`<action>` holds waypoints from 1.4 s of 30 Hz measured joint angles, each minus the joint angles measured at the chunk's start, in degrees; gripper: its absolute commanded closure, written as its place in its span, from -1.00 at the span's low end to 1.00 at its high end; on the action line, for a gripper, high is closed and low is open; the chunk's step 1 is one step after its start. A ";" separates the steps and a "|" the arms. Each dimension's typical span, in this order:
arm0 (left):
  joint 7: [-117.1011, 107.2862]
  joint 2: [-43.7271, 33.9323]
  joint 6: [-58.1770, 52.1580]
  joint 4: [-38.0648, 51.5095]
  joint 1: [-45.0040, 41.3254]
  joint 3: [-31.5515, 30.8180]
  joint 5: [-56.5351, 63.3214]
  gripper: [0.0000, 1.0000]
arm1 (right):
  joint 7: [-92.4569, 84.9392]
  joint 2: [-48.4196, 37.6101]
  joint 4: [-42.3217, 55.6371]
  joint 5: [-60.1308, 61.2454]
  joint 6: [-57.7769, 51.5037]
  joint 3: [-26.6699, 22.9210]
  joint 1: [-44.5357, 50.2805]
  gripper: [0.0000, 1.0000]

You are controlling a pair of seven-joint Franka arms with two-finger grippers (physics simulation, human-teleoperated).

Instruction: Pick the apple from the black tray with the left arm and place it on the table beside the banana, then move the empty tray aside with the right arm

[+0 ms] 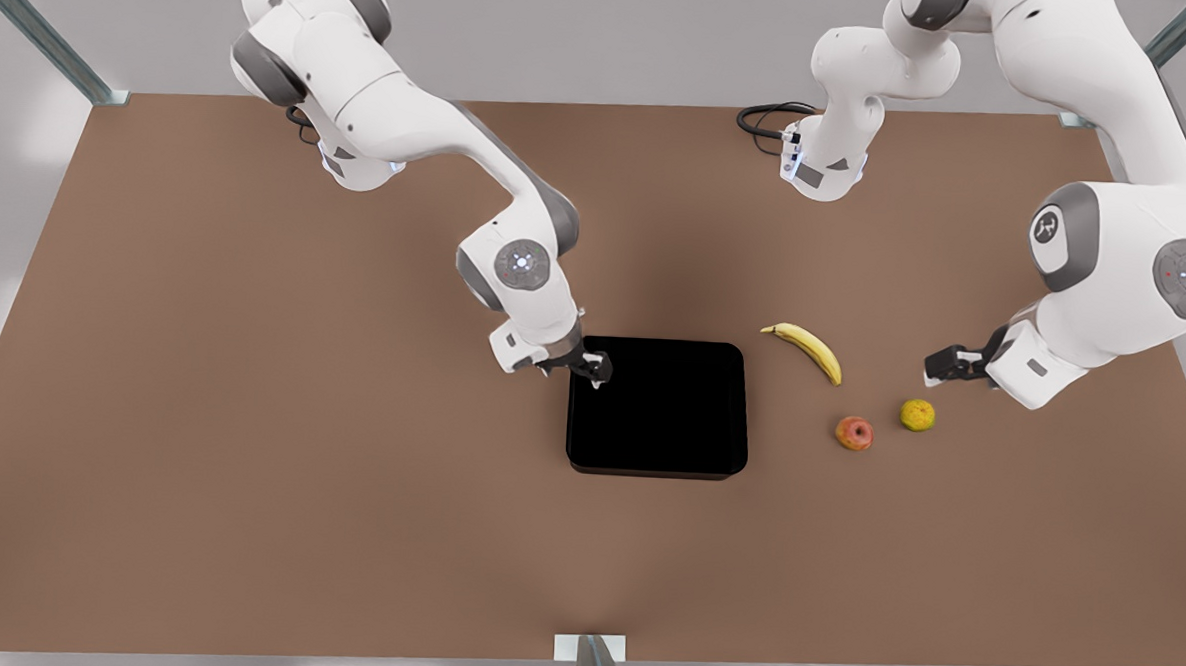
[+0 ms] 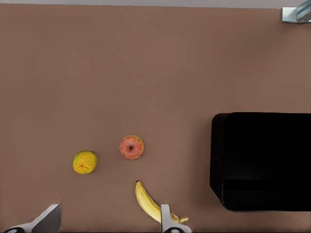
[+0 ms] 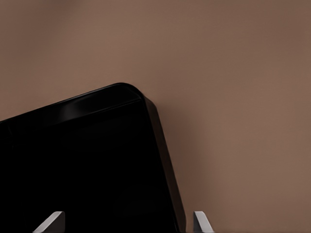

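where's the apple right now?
On the table, off the tray. In the front view the apple sits to the tray's right, just below the banana and beside the yellow-green fruit.

Simulated robot lab, plain brown table (image 1: 249,408), pale grey walls, metal frame struts (image 1: 36,33), two white arms

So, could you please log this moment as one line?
apple on table by banana | black tray empty | right gripper open at tray corner | left gripper open, waiting
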 measured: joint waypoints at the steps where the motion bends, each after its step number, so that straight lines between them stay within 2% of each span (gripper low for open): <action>1: 0.06 0.05 -0.49 0.08 -0.44 -0.07 0.01 -1.00 | 0.04 0.87 0.05 -0.05 0.49 0.00 0.04 -1.00; 8: 0.48 0.79 -2.17 0.43 -0.35 -0.05 -0.07 -1.00 | -0.54 5.39 0.17 -1.58 3.93 -0.03 0.00 -1.00; 15: -0.64 -3.67 -6.31 1.99 -5.66 -4.73 4.53 -1.00 | -3.46 8.73 0.17 -3.97 5.15 -0.17 -0.08 -0.96; 18: -1.56 -3.24 -7.79 1.90 -5.46 -6.96 6.08 -1.00 | -4.56 10.04 0.20 -5.62 5.36 -0.17 -0.01 -0.85; 20: -2.04 -3.18 -8.40 2.12 -6.17 -7.62 6.38 -1.00 | -5.24 10.56 0.20 -6.13 5.46 -0.17 0.06 -0.64; 24: -2.85 -3.02 -9.12 2.33 -5.52 -7.76 6.34 -1.00 | -6.42 11.01 0.20 -6.38 5.55 -0.14 0.01 0.19; 26: -3.26 -1.26 -9.21 3.11 -5.49 -7.72 6.21 -1.00 | -6.94 11.02 0.20 -6.42 5.56 -0.10 0.00 0.28; 28: -3.60 0.27 -8.63 3.85 -5.09 -7.68 5.76 -1.00 | -7.46 11.05 0.25 -6.48 5.55 -0.09 0.00 0.48; 32: -3.64 1.73 -4.57 4.19 -4.74 -7.85 5.71 -1.00 | -8.58 10.75 0.53 -6.24 5.43 -0.12 -0.06 0.70; 33: -3.64 2.03 -3.61 4.09 -4.62 -7.80 6.20 -1.00 | -8.92 10.32 0.58 -6.09 5.39 -0.10 -0.08 0.82; 37: -3.69 2.69 -0.96 3.87 -4.04 -7.77 7.09 -1.00 | -10.57 6.70 1.48 -5.53 2.75 0.60 -1.23 0.87; 42: -3.68 2.07 -0.67 3.76 -3.22 -7.66 7.05 -1.00 | -15.11 -1.54 2.00 -1.63 -6.89 0.02 -5.57 0.87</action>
